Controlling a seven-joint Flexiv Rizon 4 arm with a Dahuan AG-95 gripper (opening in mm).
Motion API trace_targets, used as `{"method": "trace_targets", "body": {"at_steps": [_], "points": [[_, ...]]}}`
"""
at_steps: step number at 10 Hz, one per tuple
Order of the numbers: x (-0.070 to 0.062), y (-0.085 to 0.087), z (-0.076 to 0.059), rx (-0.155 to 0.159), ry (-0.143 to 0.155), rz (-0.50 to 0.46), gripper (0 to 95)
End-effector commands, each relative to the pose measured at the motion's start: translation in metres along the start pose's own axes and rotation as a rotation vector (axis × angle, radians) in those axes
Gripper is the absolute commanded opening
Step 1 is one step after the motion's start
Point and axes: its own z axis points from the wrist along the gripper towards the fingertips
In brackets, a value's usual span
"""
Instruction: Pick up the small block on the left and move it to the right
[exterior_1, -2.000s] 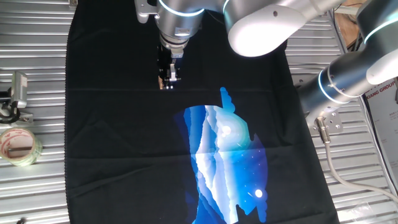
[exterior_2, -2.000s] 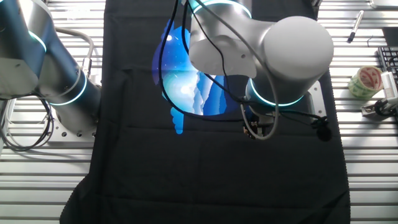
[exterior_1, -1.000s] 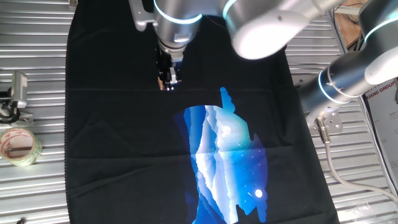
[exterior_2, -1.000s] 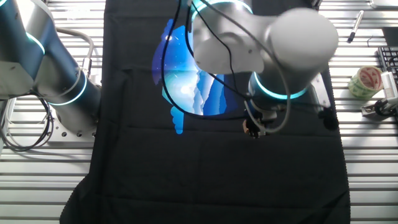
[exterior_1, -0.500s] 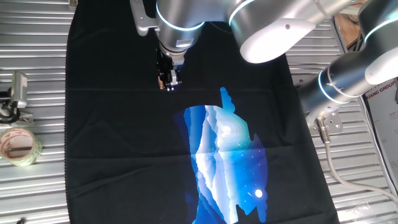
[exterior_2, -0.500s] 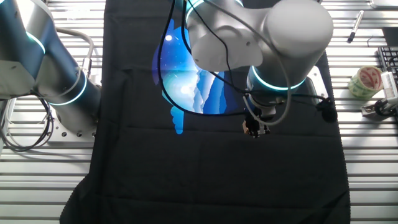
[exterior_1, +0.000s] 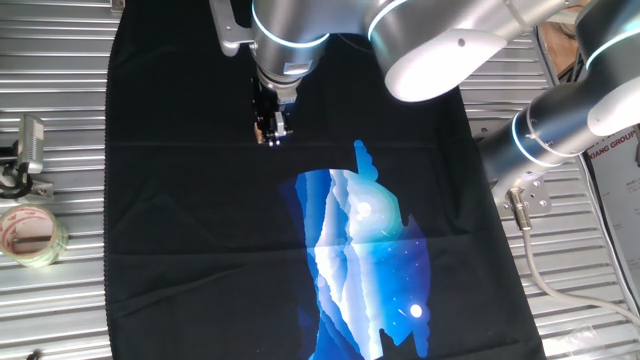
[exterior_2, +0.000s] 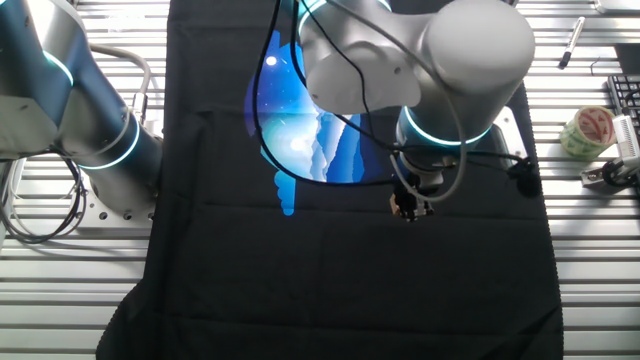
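Note:
The small block (exterior_1: 264, 137) is a tiny tan cube at the tips of my gripper (exterior_1: 269, 134), on the upper left part of the black cloth (exterior_1: 200, 230). The fingers point straight down, stand close together and hold the block between them, at or just above the cloth. In the other fixed view the block (exterior_2: 404, 211) shows as a tan speck at the gripper (exterior_2: 408, 211) tips, mostly hidden under the big wrist (exterior_2: 440, 110).
A blue and white picture (exterior_1: 365, 250) is printed on the cloth, to the right of and below the gripper. A roll of clear tape (exterior_1: 30, 235) and a metal clip (exterior_1: 28, 150) lie left of the cloth. A second arm's base (exterior_1: 545, 135) stands at the right.
The arm's upper links swung a little over the last two seconds. The fingertips stayed at the same spot on the cloth. Nothing differs from half a second ago.

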Motion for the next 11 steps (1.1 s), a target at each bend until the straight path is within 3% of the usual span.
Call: {"method": "trace_targets", "body": {"at_steps": [1, 6, 11], "points": [[0.000, 0.001, -0.001, 0.010, -0.001, 0.027, 0.0], [0.013, 0.012, 0.005, 0.008, -0.060, 0.067, 0.0], [0.009, 0.037, 0.005, 0.011, -0.067, 0.159, 0.0]]}}
